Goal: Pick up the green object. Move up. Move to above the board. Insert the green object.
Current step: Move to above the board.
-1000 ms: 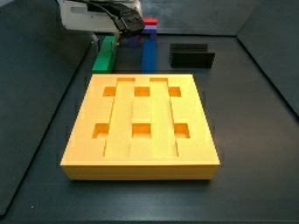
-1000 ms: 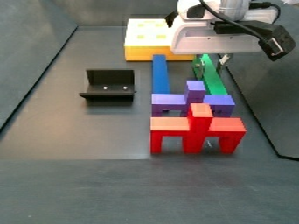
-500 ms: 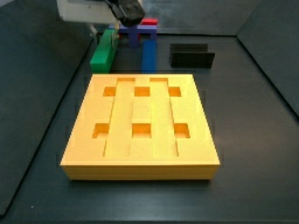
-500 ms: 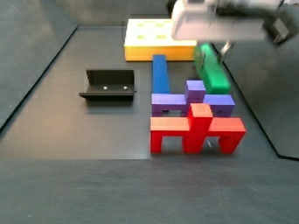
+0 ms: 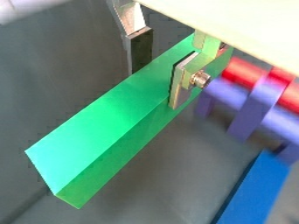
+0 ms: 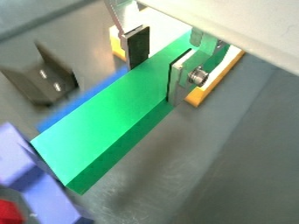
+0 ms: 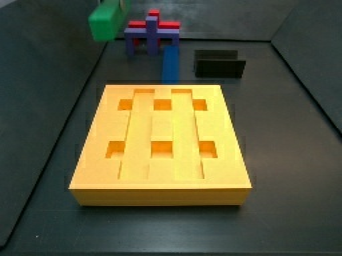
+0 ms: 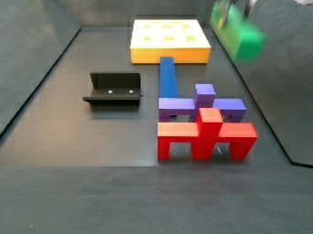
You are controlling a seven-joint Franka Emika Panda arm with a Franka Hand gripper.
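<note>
Lifted since a second ago, green object now hangs clear of the floor, pinched mid-length in the gripper near the worktop's blue-bar edge, pick and rise done; board transit and insertion remain.

One green object, one board, one blue bar, one gripper.

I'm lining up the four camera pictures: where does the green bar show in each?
Wrist view: green bar runs diagonally, clamped in the pincer.
Wrist view: green bar, again in the pincer.
Side view: upper left, lifted.
Side view: upper right, blurred.
Shared landmark: blue bar.
</note>
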